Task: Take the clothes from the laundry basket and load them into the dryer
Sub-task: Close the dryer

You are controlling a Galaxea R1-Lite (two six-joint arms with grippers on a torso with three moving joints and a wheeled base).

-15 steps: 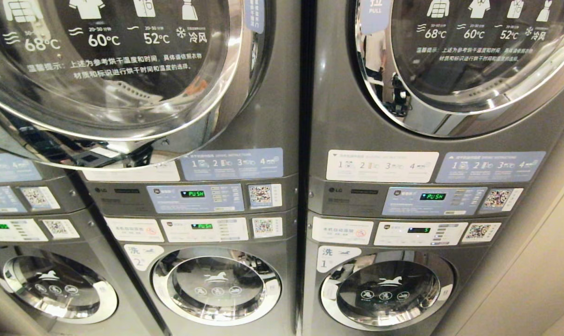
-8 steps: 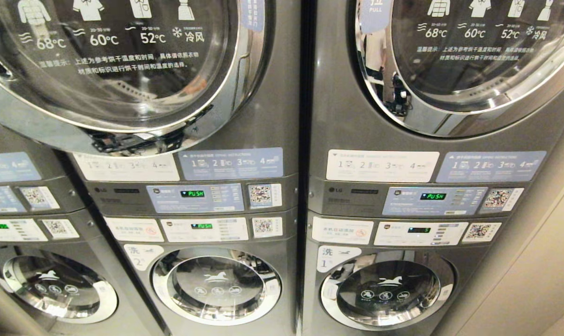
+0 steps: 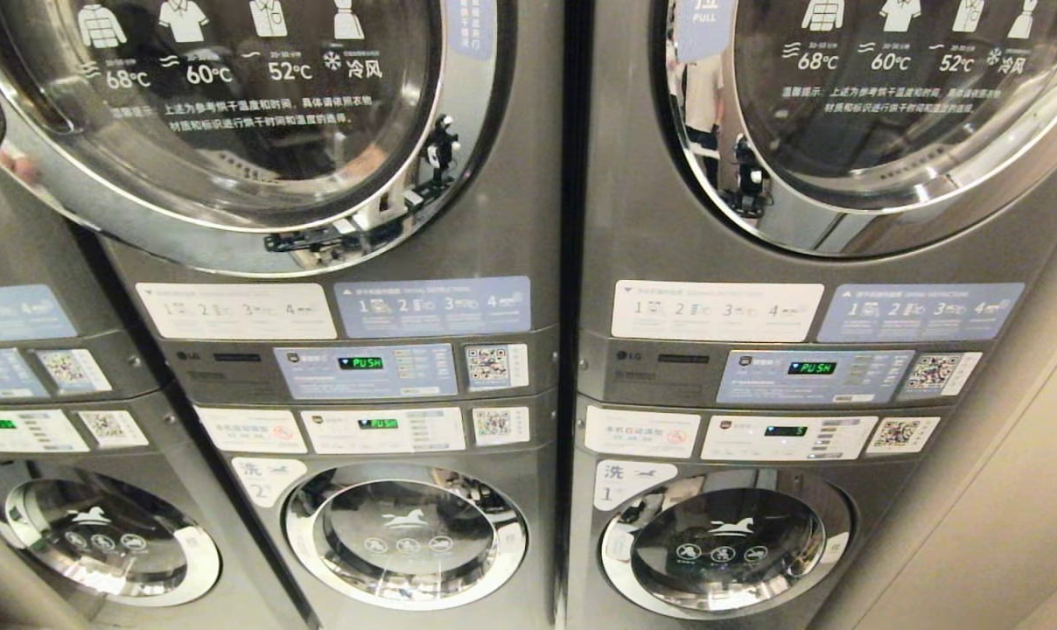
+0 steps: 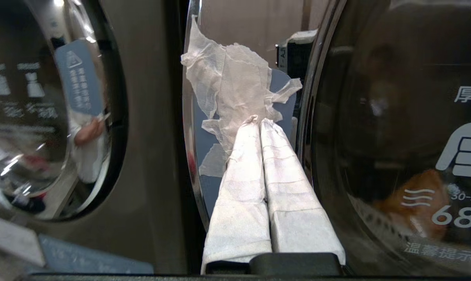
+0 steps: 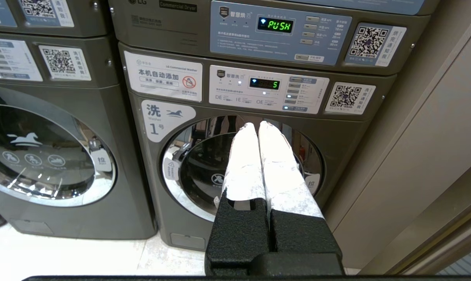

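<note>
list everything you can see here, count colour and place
round chrome-rimmed glass dryer doors: two, dark glass with white temperature icons, upper row.
round chrome-rimmed washer doors: three, dark glass, bottom row, shut.
grey metal machine stacks: three, side by side; leftmost partly cut off.
green "PUSH" displays: two, on dryer control panels.
QR code stickers: several, black-and-white, beside panels.
white and blue instruction labels: four, below dryer doors.
beige wall panel: one, far right.
left gripper: white-wrapped fingers together, empty, at a dryer door rim with torn whitish film stuck on it.
right gripper: white-wrapped, shut, empty, before washer number one.
</note>
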